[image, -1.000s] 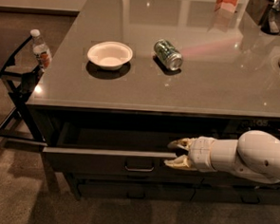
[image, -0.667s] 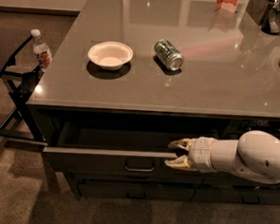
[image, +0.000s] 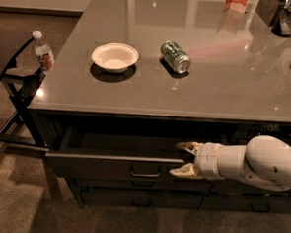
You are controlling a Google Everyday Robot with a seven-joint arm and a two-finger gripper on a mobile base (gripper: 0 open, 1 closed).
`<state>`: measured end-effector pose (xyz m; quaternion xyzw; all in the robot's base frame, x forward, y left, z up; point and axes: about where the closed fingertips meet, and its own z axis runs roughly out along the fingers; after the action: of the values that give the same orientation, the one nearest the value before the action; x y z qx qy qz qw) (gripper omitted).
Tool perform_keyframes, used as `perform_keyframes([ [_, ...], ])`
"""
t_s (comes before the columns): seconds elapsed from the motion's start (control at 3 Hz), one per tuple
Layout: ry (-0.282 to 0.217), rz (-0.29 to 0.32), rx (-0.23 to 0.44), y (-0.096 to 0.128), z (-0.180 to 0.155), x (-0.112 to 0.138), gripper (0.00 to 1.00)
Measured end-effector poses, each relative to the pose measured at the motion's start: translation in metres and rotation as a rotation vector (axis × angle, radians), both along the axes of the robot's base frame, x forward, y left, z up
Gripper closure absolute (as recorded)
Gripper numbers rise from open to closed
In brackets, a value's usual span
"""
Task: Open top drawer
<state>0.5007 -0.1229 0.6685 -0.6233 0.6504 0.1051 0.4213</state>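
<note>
The top drawer [image: 98,166] is a wide dark front under the grey counter, pulled partly out, with its dark inside showing behind the top edge. Its small loop handle [image: 145,173] sits at the centre of the front. My gripper [image: 184,159] comes in from the right on a white arm. It is open, with one fingertip [image: 183,145] over the drawer's inside and the other [image: 180,172] in front of the drawer front, just right of the handle. The fingers straddle the front's top edge and hold nothing.
The grey counter [image: 226,89] carries a white bowl [image: 114,57], a green can [image: 175,56] on its side and dark items at the back right. A water bottle [image: 42,52] stands on a black chair at the left. Lower drawers [image: 140,197] lie under the top one.
</note>
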Motion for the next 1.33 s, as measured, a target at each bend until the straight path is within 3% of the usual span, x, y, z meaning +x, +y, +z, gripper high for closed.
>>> perform_keyframes([
  [0.67,-0.008,0.015,0.002,0.004,0.003,-0.011,0.84],
  [1.0,-0.013,0.047,-0.003,0.012,0.008,-0.031,1.00],
  [1.33,-0.009,0.055,0.000,0.014,0.011,-0.052,1.00],
])
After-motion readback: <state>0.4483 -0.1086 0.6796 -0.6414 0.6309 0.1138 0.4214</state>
